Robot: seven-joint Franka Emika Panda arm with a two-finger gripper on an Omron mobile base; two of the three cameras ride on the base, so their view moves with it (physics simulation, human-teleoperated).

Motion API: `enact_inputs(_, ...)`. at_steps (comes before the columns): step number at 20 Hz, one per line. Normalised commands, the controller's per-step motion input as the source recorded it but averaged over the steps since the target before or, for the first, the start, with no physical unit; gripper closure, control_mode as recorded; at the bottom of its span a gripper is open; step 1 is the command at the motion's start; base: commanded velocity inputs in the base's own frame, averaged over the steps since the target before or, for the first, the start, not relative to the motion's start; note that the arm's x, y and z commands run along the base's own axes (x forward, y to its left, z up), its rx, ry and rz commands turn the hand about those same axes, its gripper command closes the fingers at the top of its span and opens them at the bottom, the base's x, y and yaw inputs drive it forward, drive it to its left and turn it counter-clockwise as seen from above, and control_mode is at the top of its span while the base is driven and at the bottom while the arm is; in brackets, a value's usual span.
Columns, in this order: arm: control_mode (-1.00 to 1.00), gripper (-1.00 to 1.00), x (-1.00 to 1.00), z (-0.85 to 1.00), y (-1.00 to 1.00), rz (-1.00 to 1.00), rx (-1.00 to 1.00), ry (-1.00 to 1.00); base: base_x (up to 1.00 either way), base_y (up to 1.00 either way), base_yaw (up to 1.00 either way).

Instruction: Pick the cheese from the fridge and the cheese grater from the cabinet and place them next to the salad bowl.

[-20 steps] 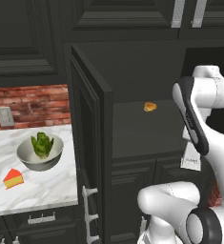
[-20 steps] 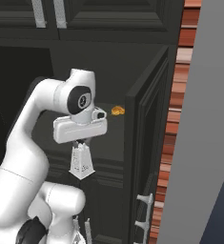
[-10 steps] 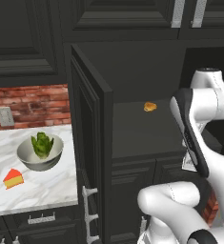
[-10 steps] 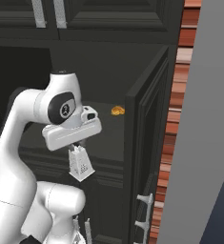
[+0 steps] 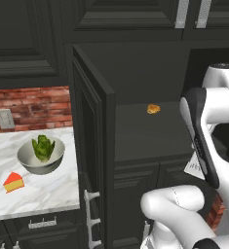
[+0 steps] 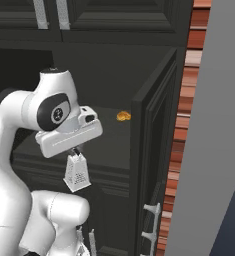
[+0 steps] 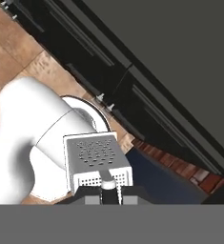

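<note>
I am holding the grater (image 6: 77,173) clamped by its top in the gripper (image 6: 75,153); in the right base view it is hanging below the hand at centre left, tilted a little, clear of the open cabinet (image 6: 154,130). In the hand view the grater (image 7: 97,159) is sitting just above the fingertips, dotted face toward the camera.

The cheese (image 5: 13,182) is already lying on the counter (image 5: 43,194) at lower left of the left base view, just beside the bowl (image 5: 40,154), so I am judging the grater to be the last piece to deliver. To do this carry well, I am planning to keep the grip firm, since the grater is dangling from a small handle and may swing. The open door (image 5: 91,146) is standing between the arm and the counter, so I should be swinging wide of its edge before lowering. I am aiming for bare counter near the bowl, not onto the cheese.

Counting: one grater, one cheese wedge, one bowl, and one small orange lump (image 5: 153,109) on the cabinet shelf.
</note>
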Motion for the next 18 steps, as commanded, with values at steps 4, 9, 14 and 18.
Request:
enact_inputs(4, -1.0, 1.0, -0.35, 0.08, 0.07, 0.0, 0.0, 0.0, 0.0, 0.0, 0.0)
enact_inputs(9, -1.0, 1.0, -0.4, 0.02, 0.12, 0.0, -0.01, -0.01, 0.0, 0.0, 0.0)
enact_inputs(14, -1.0, 1.0, -0.24, 0.03, 0.09, 0.0, -0.04, 0.0, 0.0, 0.0, 0.0)
enact_inputs(18, -1.0, 1.0, -0.03, 0.09, 0.02, 0.0, -0.04, 0.0, 0.0, 0.0, 0.0)
